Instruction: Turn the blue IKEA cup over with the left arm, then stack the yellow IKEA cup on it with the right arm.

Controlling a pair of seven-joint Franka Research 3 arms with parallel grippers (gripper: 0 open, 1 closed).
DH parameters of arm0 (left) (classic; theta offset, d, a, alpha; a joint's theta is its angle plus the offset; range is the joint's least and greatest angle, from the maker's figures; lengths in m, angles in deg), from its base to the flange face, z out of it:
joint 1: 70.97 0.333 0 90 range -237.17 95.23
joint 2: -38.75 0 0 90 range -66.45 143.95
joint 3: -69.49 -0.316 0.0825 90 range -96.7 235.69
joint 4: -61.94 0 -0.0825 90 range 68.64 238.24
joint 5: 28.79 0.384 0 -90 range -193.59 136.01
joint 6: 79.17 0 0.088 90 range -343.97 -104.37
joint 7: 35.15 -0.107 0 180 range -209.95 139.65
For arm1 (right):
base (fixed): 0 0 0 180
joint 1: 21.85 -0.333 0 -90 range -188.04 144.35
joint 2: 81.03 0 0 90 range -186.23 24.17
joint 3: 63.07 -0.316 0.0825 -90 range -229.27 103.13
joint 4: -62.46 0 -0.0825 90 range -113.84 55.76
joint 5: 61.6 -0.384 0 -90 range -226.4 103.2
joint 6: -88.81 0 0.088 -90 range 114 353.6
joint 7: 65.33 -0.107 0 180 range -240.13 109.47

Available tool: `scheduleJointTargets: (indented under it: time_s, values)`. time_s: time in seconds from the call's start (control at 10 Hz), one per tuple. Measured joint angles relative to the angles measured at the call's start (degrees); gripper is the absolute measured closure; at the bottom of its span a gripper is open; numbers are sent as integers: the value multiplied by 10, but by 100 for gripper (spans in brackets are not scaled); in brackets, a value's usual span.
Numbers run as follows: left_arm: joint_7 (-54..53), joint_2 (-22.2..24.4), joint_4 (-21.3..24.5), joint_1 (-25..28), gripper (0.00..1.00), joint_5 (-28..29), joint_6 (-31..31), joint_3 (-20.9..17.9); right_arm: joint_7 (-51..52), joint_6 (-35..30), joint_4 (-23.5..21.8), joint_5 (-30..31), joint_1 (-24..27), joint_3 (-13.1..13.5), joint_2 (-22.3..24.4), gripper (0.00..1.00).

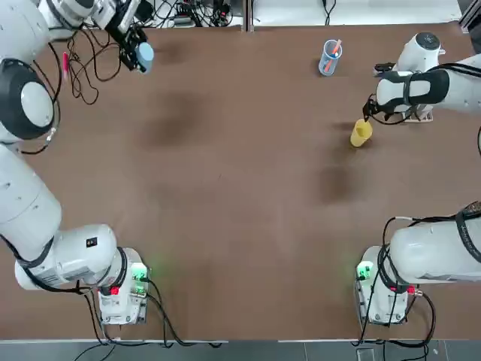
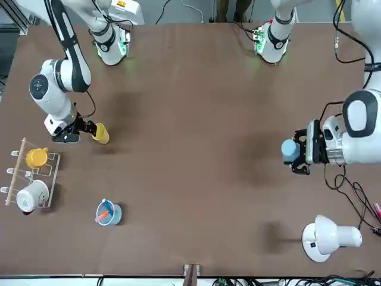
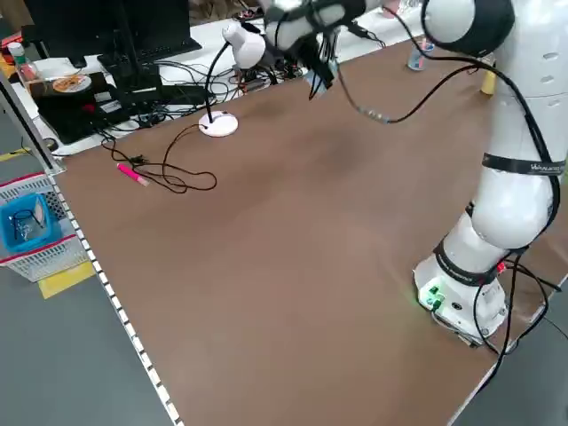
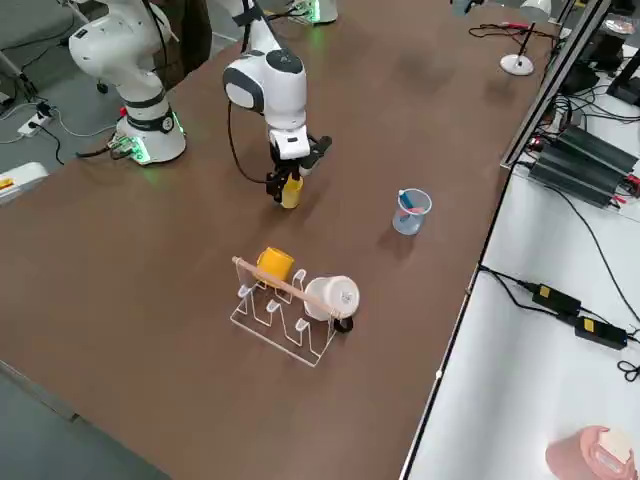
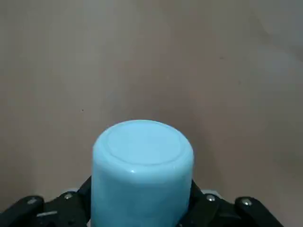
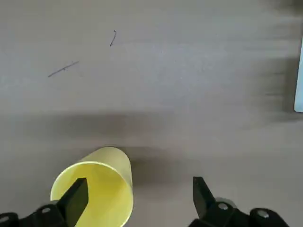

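A light-blue cup and a yellow cup were seen on a plain brown counter; black claws and white arms were noted.

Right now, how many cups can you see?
5: the blue IKEA cup in the left gripper, the yellow IKEA cup by the right gripper, an orange-yellow cup and white cup on the rack, a clear tumbler.

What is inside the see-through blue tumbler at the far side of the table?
The tumbler holds blue and orange-pink sticks leaning on its rim. How many, and anything at its bottom, cannot be told.
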Motion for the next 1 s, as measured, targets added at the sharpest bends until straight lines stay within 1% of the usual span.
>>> scheduleJointTargets:
  time_s: [0.2, 0.4, 0.6, 0.8, 0.9, 1.0]
  values:
    - [81, 24, -18, -59, 31, 89, -25, 1, 0, 33, -15, 2, 0, 0, -7, 2]
    - [186, 25, -44, -121, 31, 217, -30, 1, 0, 43, -16, 2, 0, 0, -17, 3]
    - [281, 25, -56, -189, 31, 337, -30, 7, 0, 59, -18, 2, 0, 0, -22, 4]
    - [369, 11, -58, -272, 31, 423, -26, 9, 0, 85, -20, 2, 0, 0, -39, 6]
    - [410, -7, -65, -318, 31, 484, -6, 9, 0, 94, -20, 2, 0, 1, -47, 8]
    - [454, -36, -78, -371, 31, 555, 28, 9, 0, 96, -20, 2, 0, 1, -52, 21]
